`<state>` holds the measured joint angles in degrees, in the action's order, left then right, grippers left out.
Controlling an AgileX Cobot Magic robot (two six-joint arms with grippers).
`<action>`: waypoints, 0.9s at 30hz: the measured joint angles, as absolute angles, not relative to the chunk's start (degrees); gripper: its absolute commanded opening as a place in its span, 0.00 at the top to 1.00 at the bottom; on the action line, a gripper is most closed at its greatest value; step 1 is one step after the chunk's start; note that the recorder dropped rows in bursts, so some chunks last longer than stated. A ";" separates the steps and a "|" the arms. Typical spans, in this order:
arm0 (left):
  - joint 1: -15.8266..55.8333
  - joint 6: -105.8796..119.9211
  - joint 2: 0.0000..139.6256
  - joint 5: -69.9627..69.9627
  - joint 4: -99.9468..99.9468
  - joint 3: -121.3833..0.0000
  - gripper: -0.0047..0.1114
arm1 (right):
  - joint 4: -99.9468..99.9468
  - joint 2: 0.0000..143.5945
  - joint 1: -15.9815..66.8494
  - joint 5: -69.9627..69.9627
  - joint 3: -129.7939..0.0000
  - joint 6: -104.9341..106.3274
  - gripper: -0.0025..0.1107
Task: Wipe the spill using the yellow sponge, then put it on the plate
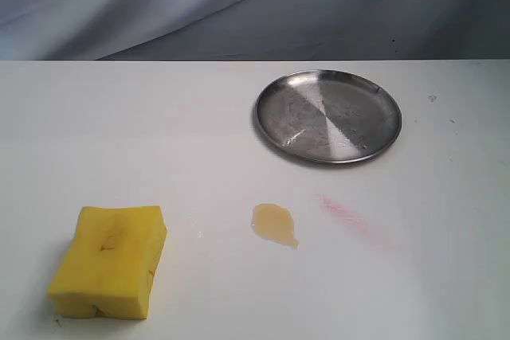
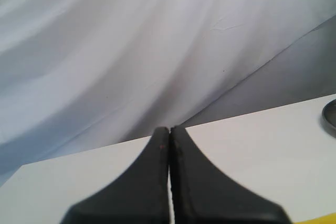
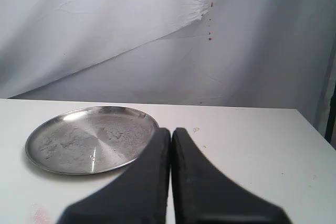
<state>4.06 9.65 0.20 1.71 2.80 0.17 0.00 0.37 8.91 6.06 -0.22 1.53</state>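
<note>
My left pincer (image 2: 169,129) and right pincer (image 3: 171,130) sit clenched, empty. Creased foam yellow sponge (image 1: 109,262) lower left; scuffed shiny plate (image 1: 327,115) upper right.

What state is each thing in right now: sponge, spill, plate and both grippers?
Sponge: lying on the table, not held, apart from the spill.
Spill: unwiped amber puddle.
Plate: flat on the table, nothing on it.
Pink streak: faint smear beside the spill.
Left gripper: shut, holding nothing.
Right gripper: shut, holding nothing.
</note>
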 measured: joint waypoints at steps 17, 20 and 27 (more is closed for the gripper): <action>4.06 9.65 0.20 1.71 2.80 0.17 0.96 | 1.16 0.37 8.91 4.00 -0.22 1.11 0.98; 4.06 9.65 0.20 1.71 2.80 0.17 0.96 | 8.17 0.37 8.91 -0.45 -0.22 -1.61 0.98; 4.06 9.65 0.20 1.71 2.80 0.17 0.96 | 22.27 1.81 8.91 1.75 -5.21 -3.21 0.98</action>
<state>4.06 9.65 0.20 1.71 2.80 0.17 22.27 1.81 8.91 1.75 -5.21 -3.21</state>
